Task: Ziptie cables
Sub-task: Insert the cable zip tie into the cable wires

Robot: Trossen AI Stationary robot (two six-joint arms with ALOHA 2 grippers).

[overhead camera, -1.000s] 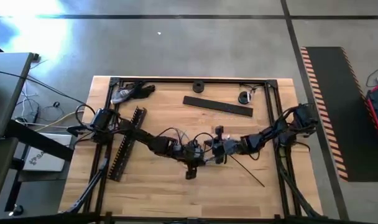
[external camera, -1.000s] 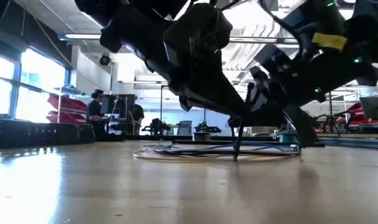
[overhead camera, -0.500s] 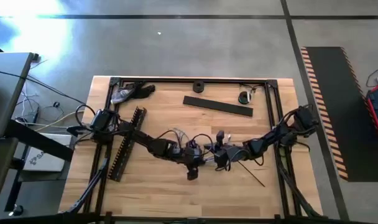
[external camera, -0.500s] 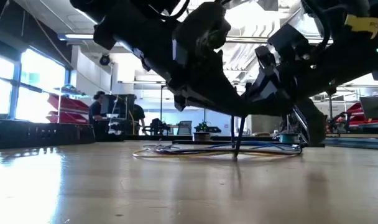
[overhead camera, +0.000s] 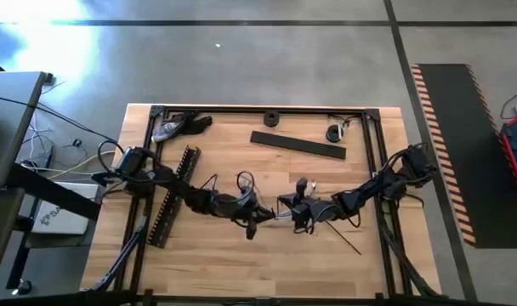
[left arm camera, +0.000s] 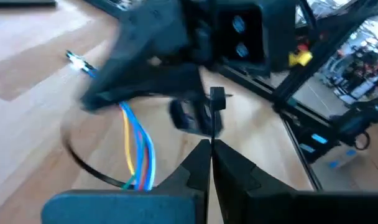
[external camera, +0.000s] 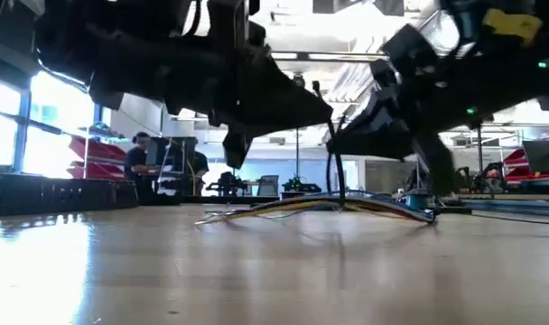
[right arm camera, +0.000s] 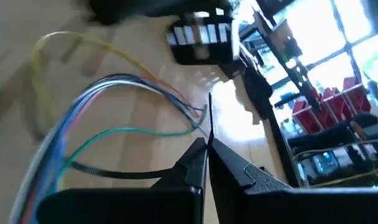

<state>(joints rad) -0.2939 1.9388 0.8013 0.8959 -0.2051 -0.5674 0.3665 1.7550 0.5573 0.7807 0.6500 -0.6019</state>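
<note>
cables (external camera: 329, 206) arched, long axis across the table, between both hands (overhead camera: 252, 223) (overhead camera: 299, 217), each pinched on a black ziptie (left arm camera: 215, 112)

Grey concrete floor (overhead camera: 267, 59), bright windows (external camera: 40, 126), striped hazard mat (overhead camera: 463, 144).

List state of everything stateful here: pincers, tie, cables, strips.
left pincer: shut on the zip tie, mid-table.
right pincer: shut on the zip tie, facing the left one.
zip tie: upright, pinched by both pincers.
cables: bundle raised in the middle, ends on the table.
slotted strip: lying flat, not held.
flat black bar: lying flat, not held.
</note>
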